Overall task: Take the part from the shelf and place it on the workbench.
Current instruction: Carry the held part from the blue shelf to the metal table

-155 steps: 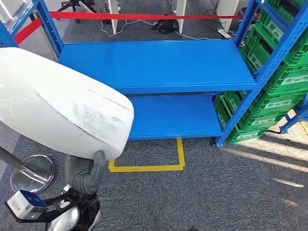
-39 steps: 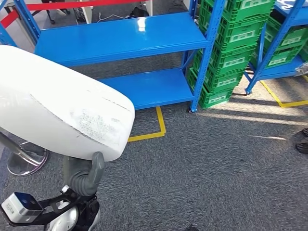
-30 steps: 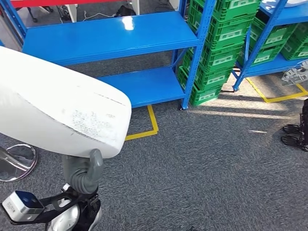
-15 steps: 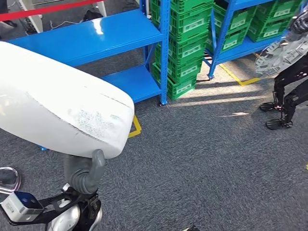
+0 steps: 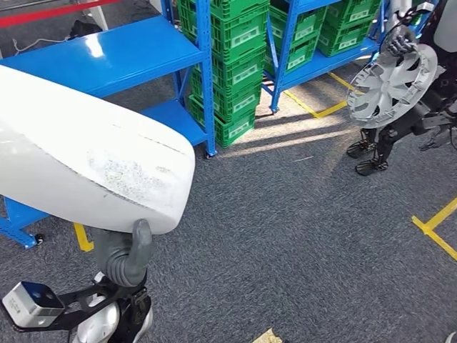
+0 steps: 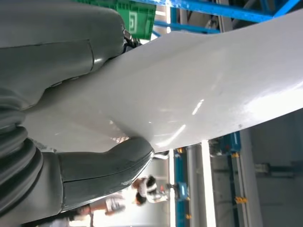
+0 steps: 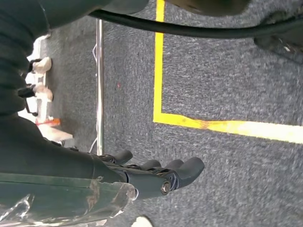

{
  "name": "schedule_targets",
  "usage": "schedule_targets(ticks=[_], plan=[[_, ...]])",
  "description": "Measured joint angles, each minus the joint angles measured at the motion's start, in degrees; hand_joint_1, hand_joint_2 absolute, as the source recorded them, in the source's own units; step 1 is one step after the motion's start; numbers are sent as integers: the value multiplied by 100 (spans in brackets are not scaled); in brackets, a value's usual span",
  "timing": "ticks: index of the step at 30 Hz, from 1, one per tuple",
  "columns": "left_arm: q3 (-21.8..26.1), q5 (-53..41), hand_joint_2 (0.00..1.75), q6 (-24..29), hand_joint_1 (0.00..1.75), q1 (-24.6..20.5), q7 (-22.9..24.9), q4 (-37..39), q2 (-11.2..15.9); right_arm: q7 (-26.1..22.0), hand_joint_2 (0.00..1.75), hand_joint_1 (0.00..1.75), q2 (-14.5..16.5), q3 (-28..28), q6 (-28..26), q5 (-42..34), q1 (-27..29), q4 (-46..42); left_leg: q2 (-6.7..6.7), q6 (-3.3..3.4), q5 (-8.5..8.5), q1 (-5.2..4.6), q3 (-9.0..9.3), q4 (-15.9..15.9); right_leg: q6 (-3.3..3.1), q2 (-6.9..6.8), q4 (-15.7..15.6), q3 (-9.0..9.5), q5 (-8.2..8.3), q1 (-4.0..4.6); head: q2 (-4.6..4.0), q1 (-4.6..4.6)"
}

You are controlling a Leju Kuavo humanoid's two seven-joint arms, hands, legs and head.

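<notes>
A big white curved part (image 5: pixel 91 164) covers the left of the head view, held up in front of my body. My left hand (image 5: pixel 123 259) grips it from below, its grey thumb pressed against the part's lower edge. In the left wrist view the thumb (image 6: pixel 107 165) and the fingers (image 6: pixel 60 52) clamp the white part (image 6: pixel 200 90) from both sides. My right hand (image 7: pixel 150 177) hangs over the grey carpet with its dark fingers stretched out and nothing in it.
A blue shelf (image 5: pixel 108 50) stands at the back left, with stacked green crates (image 5: pixel 231 64) beside it. Another robot at the far right holds a silver wheel cover (image 5: pixel 390 86). Yellow tape lines (image 5: pixel 436 229) mark the grey carpet.
The camera has swung to the right: the blue shelf and green crates slid left, and the other robot with the wheel cover came in. The white part stays in my left hand.
</notes>
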Motion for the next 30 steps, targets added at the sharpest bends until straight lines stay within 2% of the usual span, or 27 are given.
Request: schedule_targets(ticks=[1, 2, 3, 4, 5, 6, 8, 9, 10, 11, 12, 14, 16, 17, 18, 19, 20, 21, 22, 23, 24, 25, 27, 28, 30], plan=[[1, 0, 175, -4, 169, 4, 1, -1, -7, 1, 175, 0, -3, -2, -4, 1, -11, 0, 73, 16, -5, -8, 0, 0, 20, -130, 404, -191, -188, 0, 0, 20], [1, 0, 175, -7, 169, 7, 1, -1, -8, 1, 175, 0, -5, -4, -8, 2, -20, 0, 150, 23, -11, -15, 1, 1, 34, -201, 781, -369, -335, -3, 0, 21], [1, 0, 175, -9, 169, 9, 1, 0, -8, 1, 175, 0, -7, -7, -11, 3, -23, 0, 226, 27, -17, -19, 5, 1, 41, -236, 1010, -472, -391, -5, 0, 21], [1, 0, 175, -11, 169, 9, 1, 0, -8, 2, 175, 0, -9, -10, -13, 2, -18, 0, 295, 25, -24, -20, 11, 2, 42, -255, 1005, -456, -334, -5, 0, 22], [0, 1, 175, -13, 169, 9, 0, 0, -8, 2, 175, 0, -13, -15, -15, 2, -12, 0, 357, 19, -32, -20, 22, 2, 40, -279, 795, -336, -197, -5, 0, 22], [0, 2, 175, -15, 169, 8, 0, 0, -8, 3, 175, 0, -17, -22, -19, 3, -7, 0, 415, 7, -43, -20, 39, 3, 34, -335, 419, -122, -12, -4, 0, 22], [1, 15, 175, -19, 169, 9, 0, -1, -13, 1, 175, 0, -26, -36, -38, 4, -17, -1, 517, -40, -76, -51, 72, 10, -1, -528, -314, 290, 213, 24, 0, 21], [1, 30, 175, -22, 169, 10, 0, -1, -21, -2, 175, 0, -29, -42, -50, 3, -26, -1, 563, -66, -90, -70, 83, 14, -38, -579, -521, 402, 254, 36, 0, 18], [1, 55, 175, -26, 169, 11, 1, 1, -30, -5, 175, 0, -31, -45, -61, -1, -30, -1, 607, -90, -99, -88, 91, 13, -78, -584, -596, 433, 247, 50, 0, 17], [-1, 84, 175, -33, 169, 10, 1, 4, -37, -9, 175, 0, -33, -49, -67, -6, -25, -1, 655, -111, -103, -92, 98, 10, -126, -515, -600, 421, 260, 46, 0, 17], [-3, 123, 175, -47, 169, 7, 2, 9, -43, -12, 175, 0, -34, -55, -74, -15, -9, 0, 660, -142, -115, -88, 105, 6, -161, -459, -604, 414, 265, 40, 0, 18], [-8, 229, 175, -118, 169, 0, 2, 30, -45, -20, 175, 0, -42, -73, -82, -39, 23, 0, 477, -208, -267, -71, 43, 177, -220, -350, -619, 412, 286, 14, 0, 12], [-8, 326, 175, -220, 169, -3, 2, 72, -44, -33, 175, 0, -48, -92, -85, -74, 37, 0, 219, -244, -632, -60, -261, 826, -255, -229, -624, 402, 303, -5, 0, -7], [-7, 346, 175, -262, 169, -2, 2, 100, -42, -39, 175, 0, -50, -98, -85, -89, 42, 0, 167, -247, -808, -61, -471, 1242, -267, -161, -624, 394, 309, -7, 0, -13], [-7, 352, 175, -291, 169, -1, 2, 128, -40, -45, 175, 0, -51, -104, -85, -98, 49, 0, 151, -246, -903, -61, -642, 1565, -271, -89, -624, 389, 312, -7, 0, -15], [-8, 347, 175, -312, 169, -1, 2, 153, -40, -49, 175, 0, -52, -111, -86, -103, 58, 0, 145, -241, -871, -60, -720, 1684, -270, -12, -623, 387, 315, -10, 0, -14], [-8, 337, 175, -327, 169, -1, 2, 171, -41, -51, 175, 0, -54, -119, -88, -103, 67, 0, 135, -234, -735, -57, -696, 1595, -266, 68, -623, 389, 319, -15, 0, -14], [-9, 322, 175, -337, 169, -2, 2, 183, -43, -52, 175, 0, -54, -129, -90, -103, 73, 0, 86, -227, -513, -49, -558, 1282, -255, 152, -621, 393, 323, -24, 0, -14], [-10, 305, 175, -343, 169, -4, 2, 193, -46, -52, 175, 0, -55, -138, -92, -103, 74, 0, -41, -224, -289, -32, -374, 883, -237, 234, -619, 392, 330, -34, 0, -15], [-11, 285, 175, -343, 169, -6, 2, 200, -51, -51, 175, 0, -57, -146, -94, -104, 69, 0, -183, -220, -146, -6, -202, 497, -212, 312, -600, 375, 333, -34, 0, -20], [-11, 268, 175, -344, 169, -7, 2, 208, -58, -53, 175, 0, -59, -155, -99, -105, 66, 0, -306, -214, -65, 11, -81, 225, -181, 380, -593, 349, 341, -37, 0, -22], [-10, 254, 175, -349, 169, -11, 2, 215, -69, -55, 175, 0, -64, -166, -104, -107, 69, 0, -381, -196, -57, 17, -33, 99, -145, 439, -592, 320, 352, -41, 0, -30], [-9, 240, 175, -377, 169, -22, 2, 225, -103, -59, 175, 0, -77, -194, -116, -108, 103, 0, -312, -132, -56, 5, -28, 67, -72, 545, -623, 267, 386, -63, 0, -35], [-8, 239, 175, -394, 169, -32, 2, 228, -126, -60, 175, 0, -84, -209, -121, -108, 125, 0, -249, -90, -45, 7, -23, 57, -40, 495, -602, 242, 373, -61, 0, -33], [-6, 240, 175, -432, 169, -49, 2, 231, -171, -63, 175, 0, -92, -231, -140, -110, 135, 0, -98, -16, -29, 14, -10, 36, 10, 178, -264, 71, 173, -38, 0, 4]])
